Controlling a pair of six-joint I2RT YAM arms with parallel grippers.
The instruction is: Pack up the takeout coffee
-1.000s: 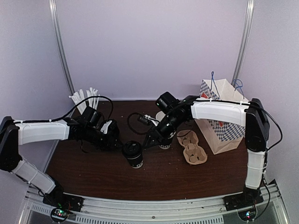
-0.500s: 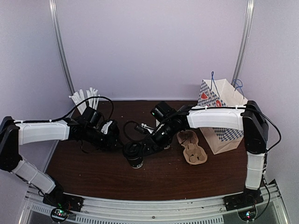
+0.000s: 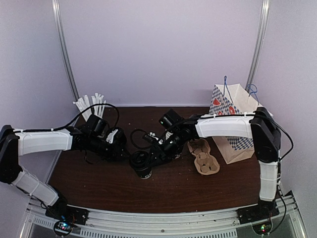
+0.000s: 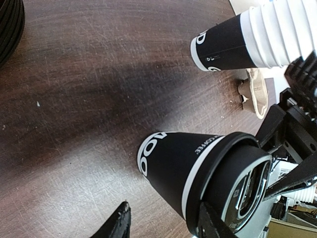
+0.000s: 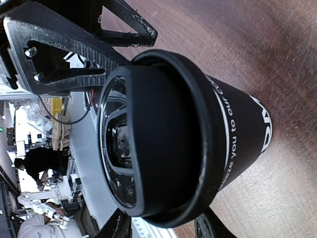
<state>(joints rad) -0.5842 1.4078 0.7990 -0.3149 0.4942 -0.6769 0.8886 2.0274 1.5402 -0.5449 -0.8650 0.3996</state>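
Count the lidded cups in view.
1. The takeout coffee stands at the middle of the table. The stack of cups beyond it has no lids. The right arm may hide more.

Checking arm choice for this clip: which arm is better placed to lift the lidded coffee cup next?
Right, probably. The right hand straddles the lid of the takeout coffee, and the cup carrier and paper bag sit on its side. The left hand is open beside the cup, farther from both.
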